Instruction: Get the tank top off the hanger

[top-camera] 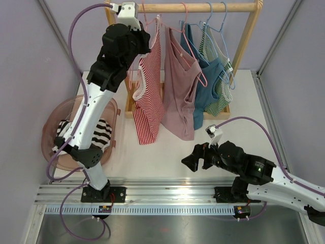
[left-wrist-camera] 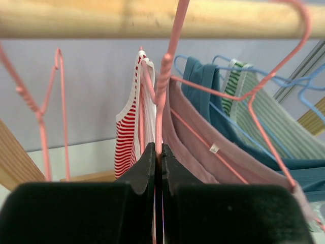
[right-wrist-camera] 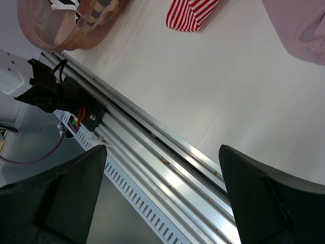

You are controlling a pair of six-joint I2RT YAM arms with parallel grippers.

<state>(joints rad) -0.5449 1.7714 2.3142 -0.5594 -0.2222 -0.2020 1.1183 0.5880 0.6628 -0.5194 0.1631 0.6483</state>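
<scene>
Lavender walls and a white worktop (top-camera: 152,157) frame the job. My left claw (left-wrist-camera: 157,151) is pinched tight on the wire of a pink hanger (left-wrist-camera: 163,73), just under its twisted neck, which runs up over the wooden rail (left-wrist-camera: 101,20) directly above the tips. Just beyond the tips to the left hangs the red-striped tank top (left-wrist-camera: 126,137); a mauve tank top (left-wrist-camera: 193,147) drapes just to their right. Which of the two this wire carries I cannot tell. My right claw (right-wrist-camera: 162,152) gapes wide and empty, low over the worktop, well apart from the clothes. I'd grip firmly, lift the hook straight off the rail, then bring the right claw to the fabric.
</scene>
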